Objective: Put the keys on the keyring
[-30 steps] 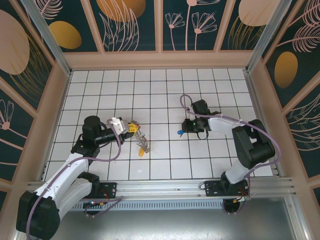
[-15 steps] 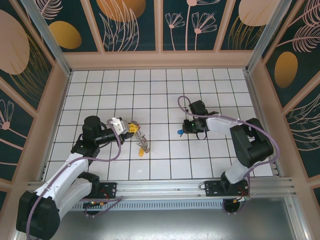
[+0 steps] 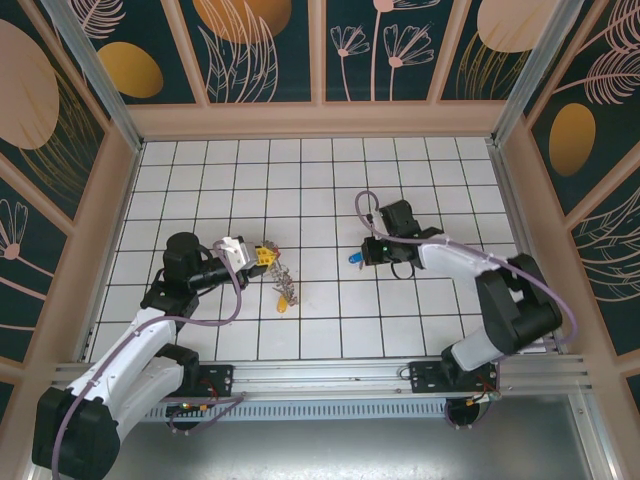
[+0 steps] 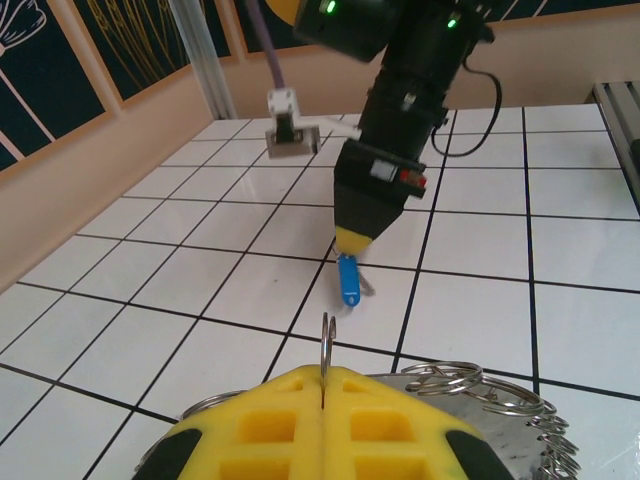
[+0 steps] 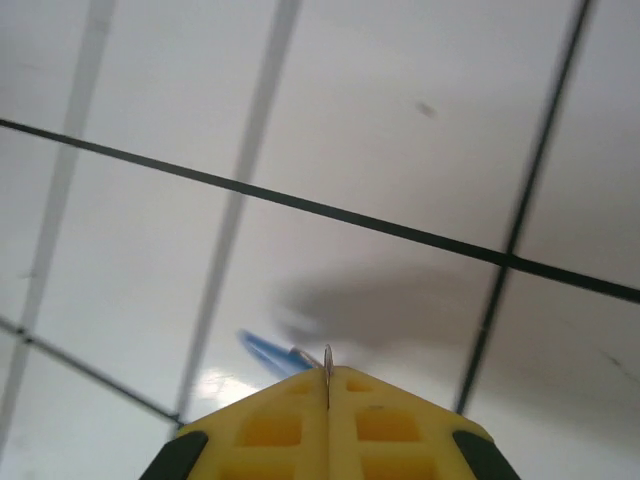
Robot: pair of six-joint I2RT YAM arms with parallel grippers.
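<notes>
My left gripper is shut on the keyring, whose thin metal edge stands up between the yellow fingers. Several small rings bunch beside them. From that ring a string of keys trails onto the tiles and ends in a yellow head. My right gripper is shut on the small ring of a blue-headed key. The key dangles from the fingertips just over the floor, about two tiles from the left gripper. In the right wrist view the blue key is blurred.
The white tiled floor is walled by wooden-framed panels at the back and both sides. A metal rail runs along the near edge. A cable loops off the right arm. Open tiles lie between the two grippers.
My right gripper has closed on the blue key and lifted it a little. The left gripper and the keyring have stayed put.
</notes>
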